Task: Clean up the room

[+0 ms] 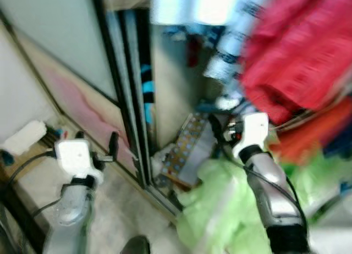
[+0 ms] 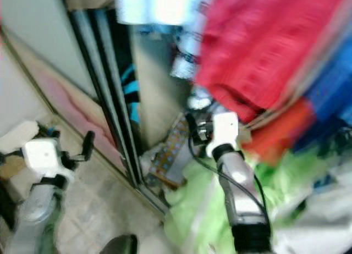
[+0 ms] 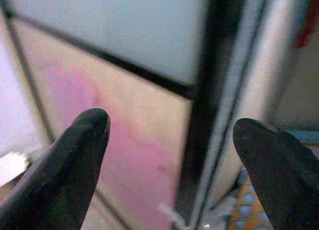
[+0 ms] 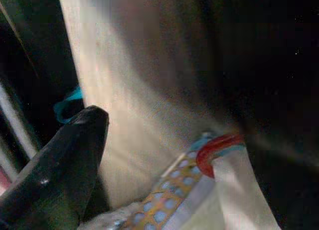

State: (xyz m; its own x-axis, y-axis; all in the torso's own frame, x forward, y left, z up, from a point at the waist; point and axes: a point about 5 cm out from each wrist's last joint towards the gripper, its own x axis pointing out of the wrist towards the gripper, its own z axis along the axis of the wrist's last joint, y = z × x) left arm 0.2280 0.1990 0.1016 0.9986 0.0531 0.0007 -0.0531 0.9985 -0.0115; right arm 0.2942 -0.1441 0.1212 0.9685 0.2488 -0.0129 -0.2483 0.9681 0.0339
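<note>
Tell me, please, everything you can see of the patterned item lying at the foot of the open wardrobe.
The patterned item looks like a flat bag or folded cloth, orange-yellow with rows of pale blue dots, a light band along one edge and a red loop like a handle. It lies tilted on the wardrobe floor, leaning against the pale inner wall beside the dark sliding door track. Light green fabric lies just in front of it. The right gripper hovers above it; contact cannot be told. Motion blur hides finer detail.

A crumpled lime-green cloth (image 1: 212,207) lies heaped on the floor below hanging red fabric (image 1: 297,50).
</note>
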